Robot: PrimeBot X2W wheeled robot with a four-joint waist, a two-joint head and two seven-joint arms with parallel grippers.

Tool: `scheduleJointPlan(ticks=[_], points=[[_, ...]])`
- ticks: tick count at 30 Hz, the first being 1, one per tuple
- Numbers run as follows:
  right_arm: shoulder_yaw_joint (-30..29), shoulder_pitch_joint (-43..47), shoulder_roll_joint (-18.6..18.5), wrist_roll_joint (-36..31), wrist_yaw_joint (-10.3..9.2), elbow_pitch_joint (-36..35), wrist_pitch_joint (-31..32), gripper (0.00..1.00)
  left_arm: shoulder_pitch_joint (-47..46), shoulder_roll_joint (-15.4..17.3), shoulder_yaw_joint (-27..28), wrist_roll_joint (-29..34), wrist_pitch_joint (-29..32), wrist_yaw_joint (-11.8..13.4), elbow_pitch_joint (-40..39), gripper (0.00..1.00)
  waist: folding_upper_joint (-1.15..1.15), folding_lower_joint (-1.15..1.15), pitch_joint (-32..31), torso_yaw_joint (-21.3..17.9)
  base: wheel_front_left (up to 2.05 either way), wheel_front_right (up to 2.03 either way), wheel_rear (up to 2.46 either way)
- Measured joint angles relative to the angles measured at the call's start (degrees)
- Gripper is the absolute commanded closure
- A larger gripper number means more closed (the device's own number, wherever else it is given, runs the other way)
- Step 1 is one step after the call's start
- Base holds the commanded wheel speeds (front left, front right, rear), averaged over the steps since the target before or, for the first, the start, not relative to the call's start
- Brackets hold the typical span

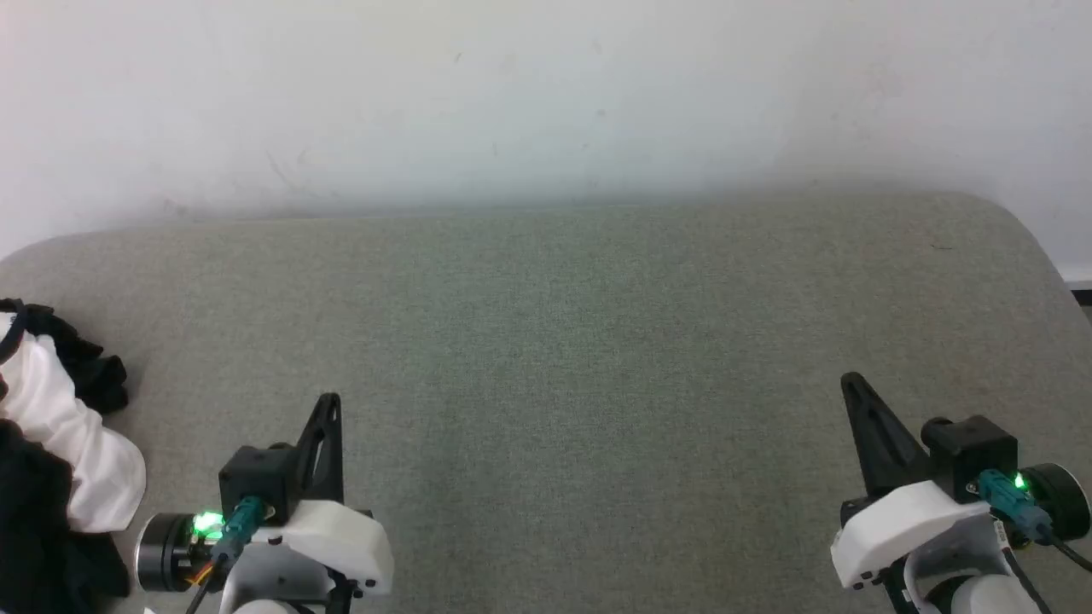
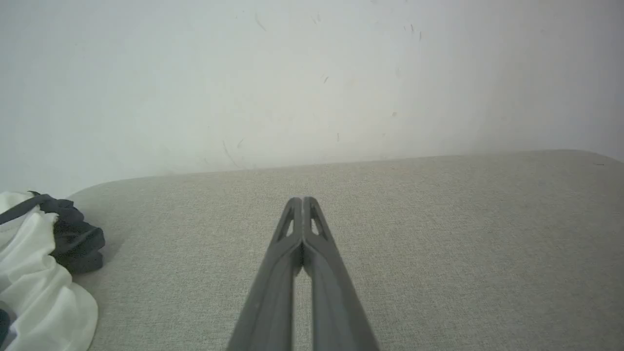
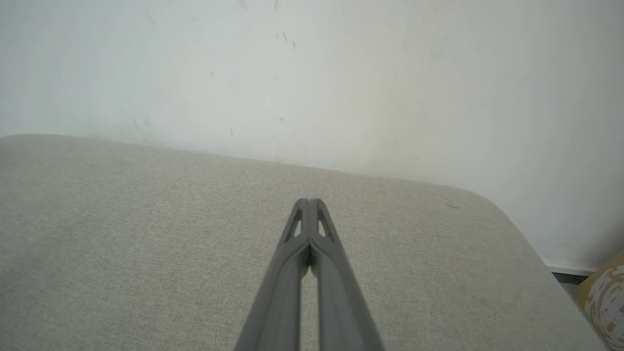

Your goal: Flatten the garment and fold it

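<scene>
Softly crumpled garment [image 1: 53, 431] on woven pad [image 1: 563, 358]

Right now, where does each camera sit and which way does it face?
Head view: high, looking down across the cushion to the wall; left gripper and right gripper at bottom.
Left wrist: along the shut left gripper, facing the wall.
Right wrist: along the shut right gripper, facing the wall.
Shared: head and left wrist both show the garment.
</scene>
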Motion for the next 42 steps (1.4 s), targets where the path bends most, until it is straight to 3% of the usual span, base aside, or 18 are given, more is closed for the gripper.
scheduleJointPlan(ticks=[40,41,42], points=[[0.00,-0.01,0.00,0.00,0.00,0.00,0.00,1.00,0.00,0.00,0.00,0.00,0.00,0.00,0.00,1.00,0.00,0.00,0.00,0.00,0.00,0.00,0.00],[0.00,0.01,-0.01,0.01,0.00,0.01,0.00,0.00,0.01,0.01,-0.01,0.00,0.00,0.01,0.00,0.00,0.00,0.00,0.00,0.00,0.00,0.00,0.00],[0.00,0.01,-0.02,0.02,0.00,0.03,0.00,0.00,0.01,0.01,-0.03,0.00,0.00,0.02,-0.01,0.00,0.00,0.00,0.00,0.00,0.00,0.00,0.00]])
